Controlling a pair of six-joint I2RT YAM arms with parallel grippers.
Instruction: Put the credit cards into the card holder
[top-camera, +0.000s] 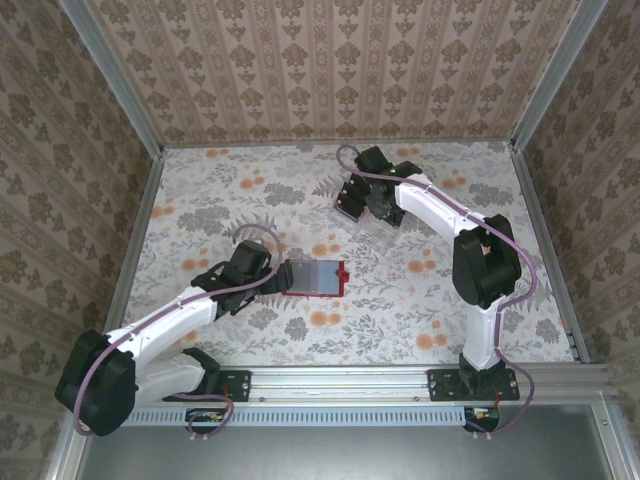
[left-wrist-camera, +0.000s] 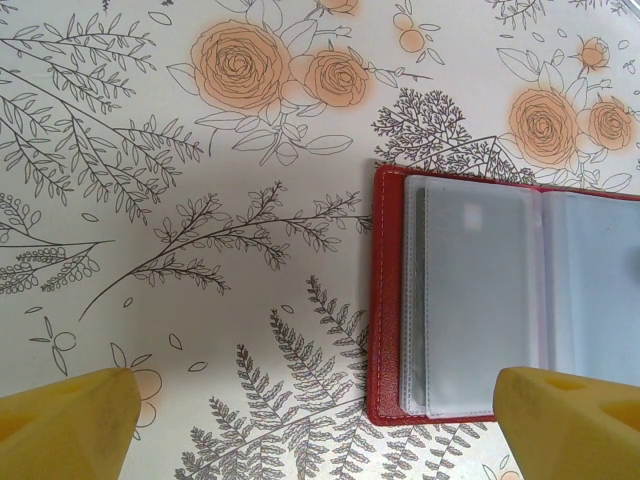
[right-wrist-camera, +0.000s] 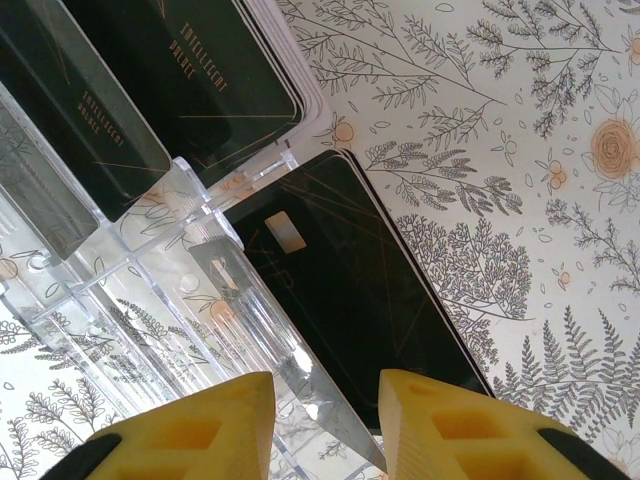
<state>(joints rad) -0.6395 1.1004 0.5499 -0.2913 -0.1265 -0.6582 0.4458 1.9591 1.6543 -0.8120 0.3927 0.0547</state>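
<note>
The card holder is a red wallet lying open on the floral table, its greyish clear pockets facing up. My left gripper hovers wide open over the holder's left edge, one fingertip over the pockets, nothing between the jaws. At the back, my right gripper points down at the clear rack. Its yellow fingers stand a little apart, straddling the end of a black credit card and the rack's clear wall. I see no contact with the card. More black cards stand in the rack's slots.
The table has a floral cloth and is boxed in by patterned walls with metal rails at the sides. Bare cloth lies between the wallet and the rack, and to the right of the rack.
</note>
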